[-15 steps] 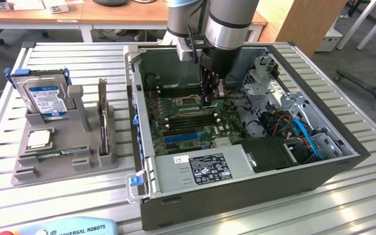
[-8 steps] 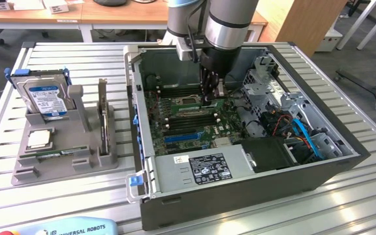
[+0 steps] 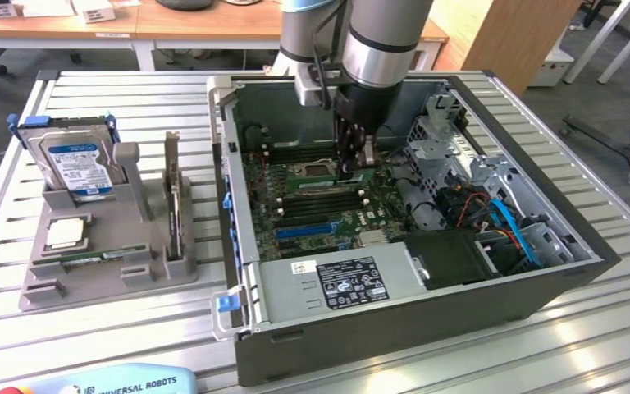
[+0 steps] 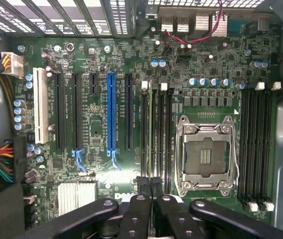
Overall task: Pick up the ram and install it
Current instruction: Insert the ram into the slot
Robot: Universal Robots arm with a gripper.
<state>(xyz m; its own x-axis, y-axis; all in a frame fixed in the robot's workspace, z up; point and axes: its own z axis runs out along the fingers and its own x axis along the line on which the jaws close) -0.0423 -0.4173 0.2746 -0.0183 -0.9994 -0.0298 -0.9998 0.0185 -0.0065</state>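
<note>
My gripper (image 3: 353, 167) reaches down into the open computer case (image 3: 425, 316), just above the motherboard (image 3: 304, 201). In the wrist view its black fingers (image 4: 137, 211) are shut on the ram (image 4: 153, 149). The ram shows edge-on as a thin pale greenish line running away from the fingertips. It sits over the left part of a group of four long memory slots (image 4: 145, 129), beside the empty CPU socket (image 4: 206, 154). I cannot tell whether the ram touches a slot. In the exterior view a long green ram strip shows at the fingertips, right over the board.
A grey holder tray (image 3: 140, 271) on the exterior view's left carries a silver hard drive (image 3: 75, 164) with a blue label, an upright dark expansion card (image 3: 173, 197) and a thin greenish strip (image 3: 79, 259). The case's walls, power supply (image 3: 337, 283) and cables (image 3: 512, 226) surround the gripper.
</note>
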